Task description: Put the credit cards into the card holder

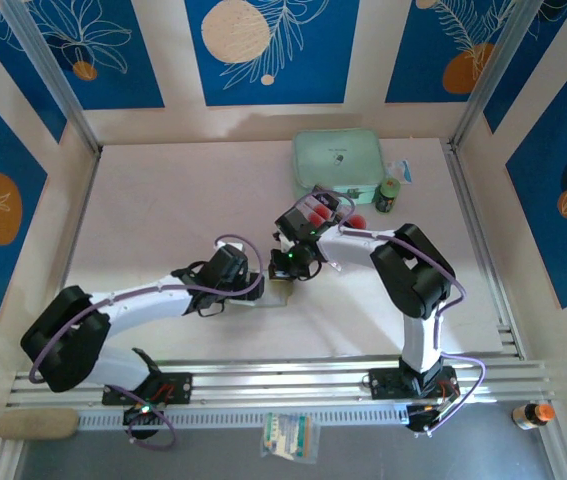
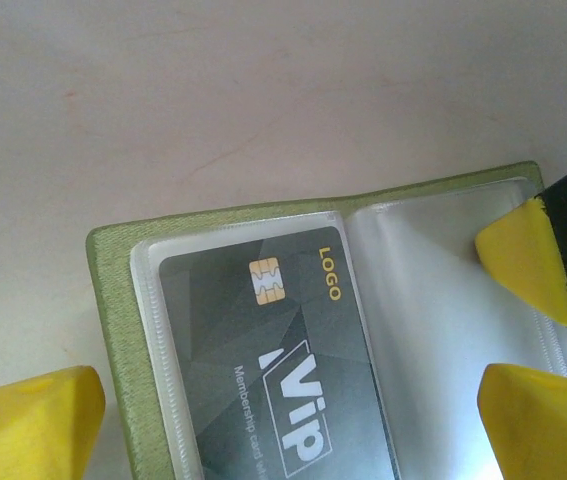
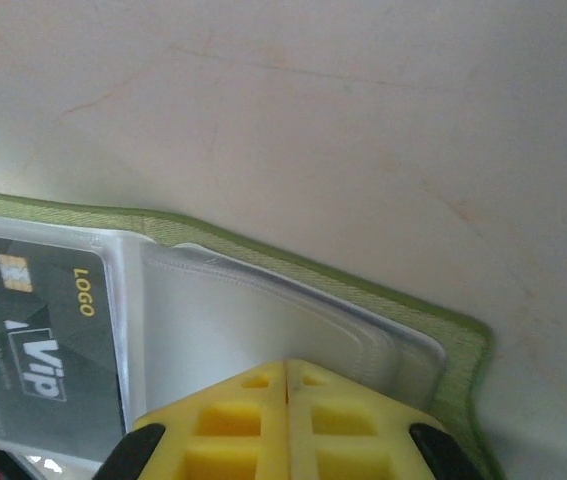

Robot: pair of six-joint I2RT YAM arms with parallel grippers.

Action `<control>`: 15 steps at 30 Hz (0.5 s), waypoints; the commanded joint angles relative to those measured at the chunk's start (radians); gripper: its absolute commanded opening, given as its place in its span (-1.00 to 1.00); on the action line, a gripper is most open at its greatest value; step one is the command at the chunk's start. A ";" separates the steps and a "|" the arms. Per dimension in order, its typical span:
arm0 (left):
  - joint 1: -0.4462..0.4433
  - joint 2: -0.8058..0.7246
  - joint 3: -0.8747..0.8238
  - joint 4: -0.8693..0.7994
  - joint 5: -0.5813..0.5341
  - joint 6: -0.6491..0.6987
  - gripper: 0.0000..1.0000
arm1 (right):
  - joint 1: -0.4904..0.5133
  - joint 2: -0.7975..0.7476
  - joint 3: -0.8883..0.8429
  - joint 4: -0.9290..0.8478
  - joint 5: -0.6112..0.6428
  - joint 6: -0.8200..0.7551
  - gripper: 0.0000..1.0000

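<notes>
L arm stretched low to centre, L claw [image 2: 283,430] released wide, straddling open holder [image 2: 113,300], VIP card [image 2: 263,360] tucked in it betw the tips, R arm folded over, R claw [image 3: 285,395] clenched, tips on bare sleeve [image 3: 263,320] beside card

card holder [image 2: 113,300]: cut by lower edge | black card [image 2: 263,380]: small print unreadable
</notes>
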 commanded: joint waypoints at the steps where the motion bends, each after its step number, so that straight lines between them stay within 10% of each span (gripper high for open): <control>1: -0.011 0.009 -0.017 0.025 -0.010 0.020 0.92 | 0.022 0.042 0.007 -0.022 -0.034 -0.004 -0.90; 15: -0.011 0.047 -0.048 0.055 -0.021 0.011 0.91 | 0.017 0.036 -0.001 0.018 -0.072 0.037 -0.90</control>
